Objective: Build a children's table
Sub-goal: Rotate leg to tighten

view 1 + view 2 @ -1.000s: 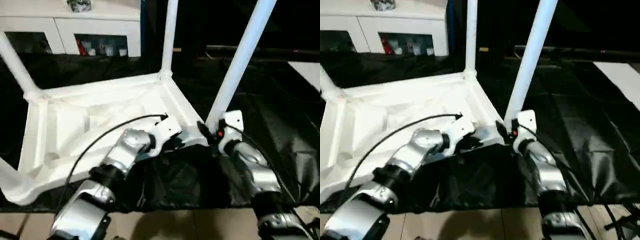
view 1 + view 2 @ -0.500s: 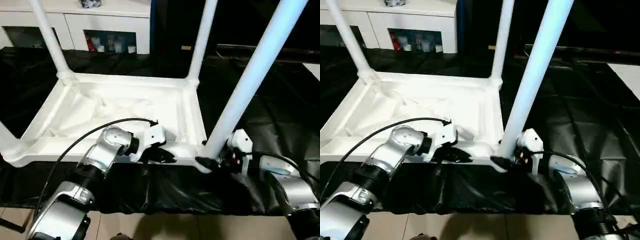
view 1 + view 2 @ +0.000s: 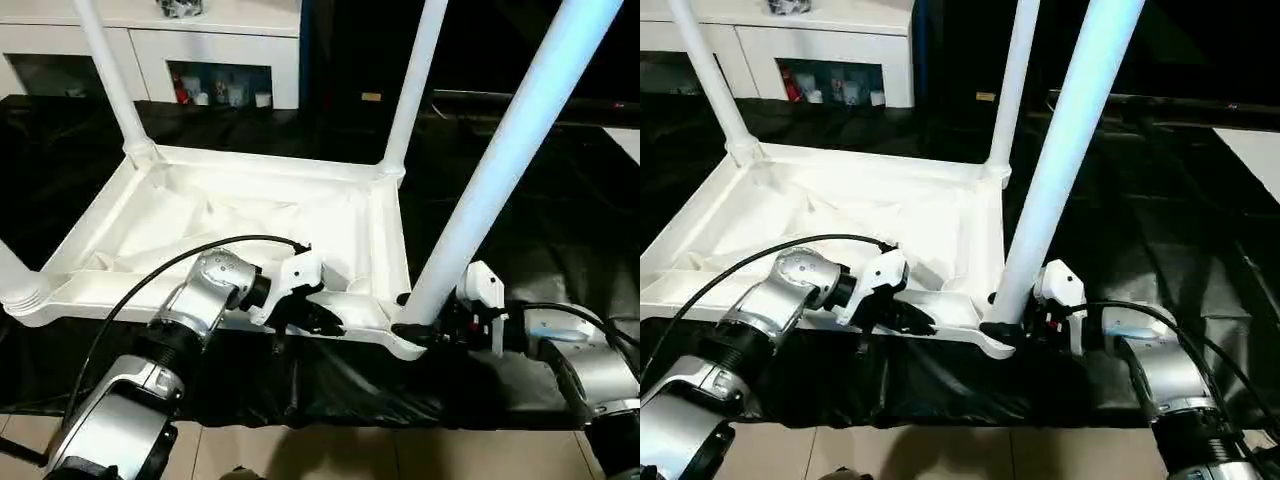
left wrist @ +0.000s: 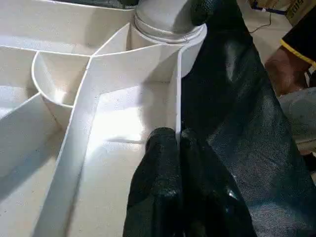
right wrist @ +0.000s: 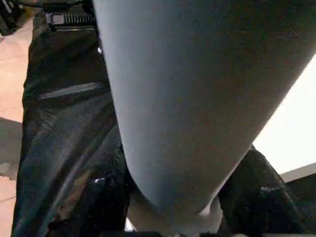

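Upturned children's table (image 3: 240, 215) on black sheet (image 3: 560, 230) — left gripper (image 4: 177, 143) pinches its near rim; right gripper (image 3: 412, 330) straddles near-right leg (image 3: 500, 165) base, grip unclear.

upturned table (image 3: 230, 215) on the cloth (image 3: 560, 240), cabinet (image 3: 180, 50) behind, left pincer (image 3: 325, 318) apparently on its near rim

silver jointed forearms (image 3: 200, 310), white wrist housings (image 3: 482, 290), black fingers (image 4: 163, 197), and a black cable (image 3: 180, 265) looping over the left arm.
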Tool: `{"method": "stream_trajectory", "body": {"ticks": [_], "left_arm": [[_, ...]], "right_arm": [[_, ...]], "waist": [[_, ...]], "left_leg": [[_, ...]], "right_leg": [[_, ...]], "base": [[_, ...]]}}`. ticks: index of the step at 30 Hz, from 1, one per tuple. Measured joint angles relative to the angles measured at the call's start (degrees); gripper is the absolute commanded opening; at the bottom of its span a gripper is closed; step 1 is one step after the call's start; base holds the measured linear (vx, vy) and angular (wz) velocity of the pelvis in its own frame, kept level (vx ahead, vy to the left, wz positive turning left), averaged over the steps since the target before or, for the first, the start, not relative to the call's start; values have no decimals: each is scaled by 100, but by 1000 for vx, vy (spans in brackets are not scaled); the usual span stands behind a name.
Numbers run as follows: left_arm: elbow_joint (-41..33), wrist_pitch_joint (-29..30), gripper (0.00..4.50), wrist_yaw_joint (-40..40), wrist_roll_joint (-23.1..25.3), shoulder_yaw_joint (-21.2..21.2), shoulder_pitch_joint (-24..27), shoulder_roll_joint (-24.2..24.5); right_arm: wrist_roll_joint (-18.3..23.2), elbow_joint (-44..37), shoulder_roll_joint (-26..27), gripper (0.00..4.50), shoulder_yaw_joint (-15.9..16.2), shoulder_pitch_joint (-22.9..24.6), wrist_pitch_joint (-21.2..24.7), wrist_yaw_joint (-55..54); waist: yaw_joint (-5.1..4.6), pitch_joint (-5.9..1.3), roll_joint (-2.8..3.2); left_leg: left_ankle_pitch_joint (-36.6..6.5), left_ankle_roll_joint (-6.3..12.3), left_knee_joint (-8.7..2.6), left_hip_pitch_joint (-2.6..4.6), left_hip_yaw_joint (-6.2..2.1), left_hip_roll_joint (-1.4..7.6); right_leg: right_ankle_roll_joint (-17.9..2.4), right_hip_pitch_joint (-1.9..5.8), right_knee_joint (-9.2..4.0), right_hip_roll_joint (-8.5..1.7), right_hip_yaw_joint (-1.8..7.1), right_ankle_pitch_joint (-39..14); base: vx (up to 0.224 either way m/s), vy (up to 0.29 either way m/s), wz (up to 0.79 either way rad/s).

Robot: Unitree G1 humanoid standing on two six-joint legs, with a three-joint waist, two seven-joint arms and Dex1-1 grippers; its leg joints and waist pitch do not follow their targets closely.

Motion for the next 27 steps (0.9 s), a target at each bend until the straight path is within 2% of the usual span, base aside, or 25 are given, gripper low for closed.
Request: {"method": "stream_trajectory", "body": {"ticks": [5,9,14,15,18,20,23,27], "left_arm": [[-92,166,0,279,10,87,104,-38],[-166,312,0,896,135,156,149,-226],[-202,558,0,1679,309,227,181,-546],[-200,658,0,1984,404,293,185,-658],[-200,833,0,2444,471,334,185,-913],[-200,896,0,2607,473,355,186,-940],[-200,927,0,2681,480,389,186,-960],[-214,926,0,2650,480,393,186,-960]], "right_arm": [[31,21,312,198,-180,126,33,-444],[-53,281,800,196,-451,42,91,-1391],[-236,671,1312,195,-695,-238,206,-2591],[-376,906,1597,195,-788,-481,278,-3154],[-564,1234,1808,195,-902,-797,392,-3894],[-655,1456,1934,265,-913,-972,314,-4159],[-686,1618,2042,285,-922,-1060,178,-4295],[-685,1620,2041,321,-921,-1049,145,-4196]], "waist": [[-21,-3,-20],[-93,0,-25],[-134,0,-23],[-205,1,-23],[-281,-6,-9],[-309,-7,-3],[-350,1,-5],[-355,3,-1]], "left_leg": [[-8,-13,-1,28,0,-1],[-8,-15,-7,42,-2,-7],[-8,-15,-9,57,-5,-17],[-8,-15,-8,64,-12,-19],[-8,-15,-22,56,-38,-28],[-8,-14,-19,63,-37,-33],[-8,-14,-20,74,-37,-33],[-8,-14,-31,74,-32,-34]], "right_leg": [[-6,21,4,-2,2,4],[20,30,-24,-6,4,-12],[27,29,-62,-11,14,-16],[27,19,-71,-11,12,-16],[28,21,-134,-12,-3,-17],[28,-1,-134,-12,5,-17],[32,-16,-141,-12,5,-20],[32,-16,-164,-12,8,-20]], "base": [[0,0,0],[0,0,0],[0,0,0],[0,0,0],[0,0,0],[0,0,0],[0,0,0],[0,0,0]]}}
